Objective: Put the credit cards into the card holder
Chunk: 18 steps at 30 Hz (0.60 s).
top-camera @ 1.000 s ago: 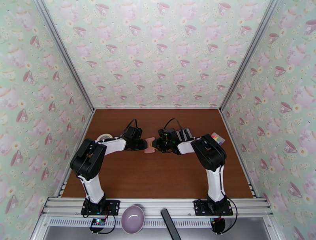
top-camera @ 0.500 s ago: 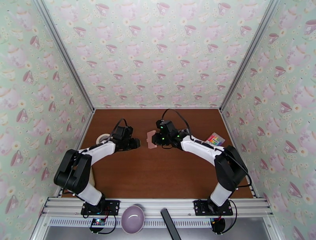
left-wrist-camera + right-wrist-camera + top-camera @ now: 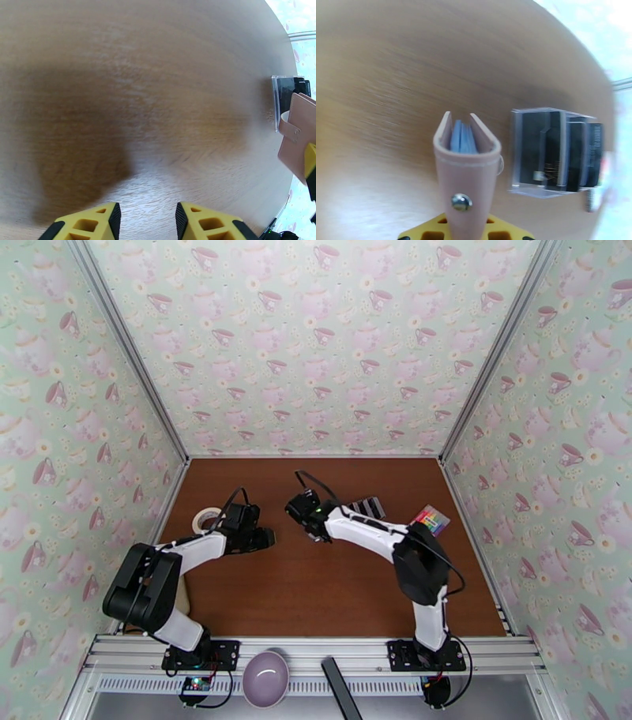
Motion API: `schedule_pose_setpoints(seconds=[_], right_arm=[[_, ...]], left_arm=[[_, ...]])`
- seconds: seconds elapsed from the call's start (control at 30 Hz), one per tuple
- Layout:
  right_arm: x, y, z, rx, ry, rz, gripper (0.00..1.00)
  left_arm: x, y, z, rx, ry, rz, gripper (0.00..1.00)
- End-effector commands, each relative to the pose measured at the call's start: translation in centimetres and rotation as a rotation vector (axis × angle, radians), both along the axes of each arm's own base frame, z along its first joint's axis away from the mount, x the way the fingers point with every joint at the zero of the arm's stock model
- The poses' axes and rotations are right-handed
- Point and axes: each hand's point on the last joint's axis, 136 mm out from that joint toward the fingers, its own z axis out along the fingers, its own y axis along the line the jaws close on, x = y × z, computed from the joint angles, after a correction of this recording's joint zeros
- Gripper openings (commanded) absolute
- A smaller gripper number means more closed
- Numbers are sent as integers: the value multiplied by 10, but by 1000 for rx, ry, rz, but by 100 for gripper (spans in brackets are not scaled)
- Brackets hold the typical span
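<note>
Card holder (image 3: 463, 173): pink, folded over, with stitched edges and a metal snap stud on its face. It is held upright on its fold. The mouth gapes slightly, showing pale blue pockets inside. It is clear of the counter (image 3: 316, 595), in the middle of the far half, and appears at the right edge of the left wrist view.

Credit cards (image 3: 557, 152): dark cards standing on edge in a clear case (image 3: 517, 150). From above they read as a black-and-white striped block. They rest on the counter just to the right of the card holder, apart from it.

Edges and room: patterned walls with metal rails close the counter on the left, far and right sides. The middle and near portions are bare wood. A tape roll (image 3: 207, 518) lies near the left rail, beside the left arm. A multicoloured item (image 3: 430, 518) lies close to the right rail, beyond the cards.

Right claw (image 3: 464, 231): jaws closed tight on the lower end of the card holder, with a yellow finger on each side of it.

Left claw (image 3: 145, 221): jaws partly apart, with bare counter showing through the gap. It grips nothing and touches nothing. It sits low over the counter, left of the card holder and apart from it.
</note>
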Motion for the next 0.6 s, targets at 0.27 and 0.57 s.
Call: schedule_pose_setpoints(seconds=[0.27, 0.57], right_arm=[[-15, 25, -15, -377, -70, 101, 3], [-49, 58, -58, -326, 29, 143, 5]], left_arm=[[-8, 8, 3, -30, -27, 4, 44], [-12, 20, -1, -25, -35, 31, 44]])
